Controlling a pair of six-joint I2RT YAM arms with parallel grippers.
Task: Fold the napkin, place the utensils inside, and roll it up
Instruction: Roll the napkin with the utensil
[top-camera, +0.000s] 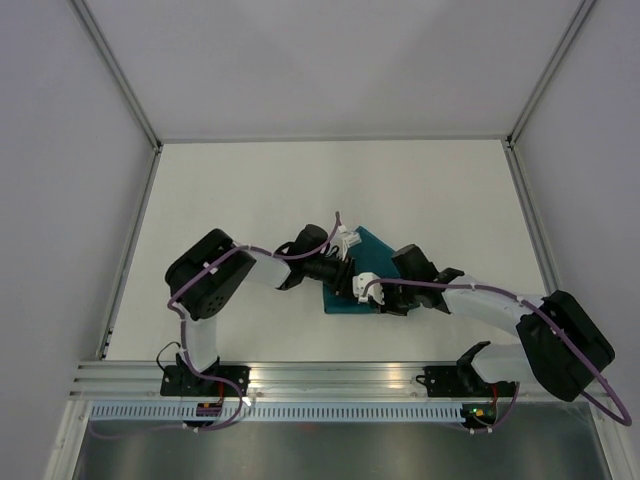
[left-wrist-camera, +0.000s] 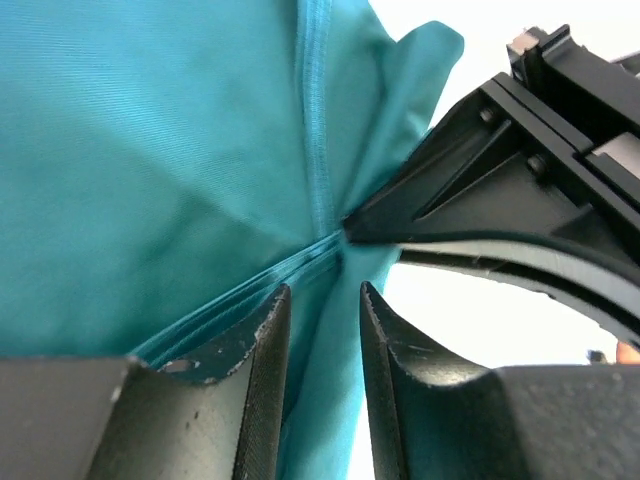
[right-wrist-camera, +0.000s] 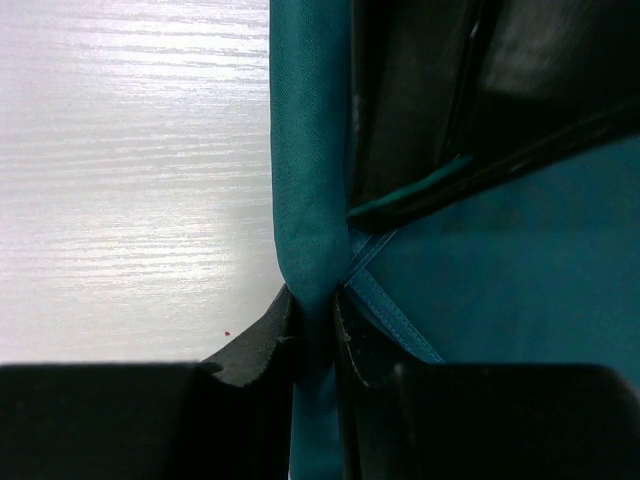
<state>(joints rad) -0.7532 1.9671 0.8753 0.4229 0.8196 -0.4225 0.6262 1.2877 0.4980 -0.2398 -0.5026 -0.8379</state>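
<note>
The napkin (top-camera: 372, 245) is lying on the white table (top-camera: 250, 200), a little right of the middle and well in front of the back wall. From above, only its far corner and a strip of its near edge are showing, because both arms are reaching in over it and covering the rest.

The left gripper (top-camera: 345, 272) is coming in from the left and the right gripper (top-camera: 372, 292) from the right. The two are meeting just beside each other over the cloth.

In the left wrist view, the left gripper (left-wrist-camera: 325, 300) is opening its fingers (left-wrist-camera: 265, 350). Bunched teal fabric is filling the narrow gap between them, but it is not gripping the napkin (left-wrist-camera: 150, 150) where two stitched hems are running together. Just beyond it, the right gripper (left-wrist-camera: 355, 228) is pinching the same gathered spot from the side (its tips are nearly touching the left one's fingers).

In the right wrist view, the right gripper (right-wrist-camera: 315, 310) is squeezing tight on a raised, upright fold of the napkin (right-wrist-camera: 520, 260). The fold is rising straight away from the fingertips as a narrow ridge. Bare table (right-wrist-camera: 130, 150) is showing to the left of that ridge, and flat cloth is spreading out to its right.
</note>
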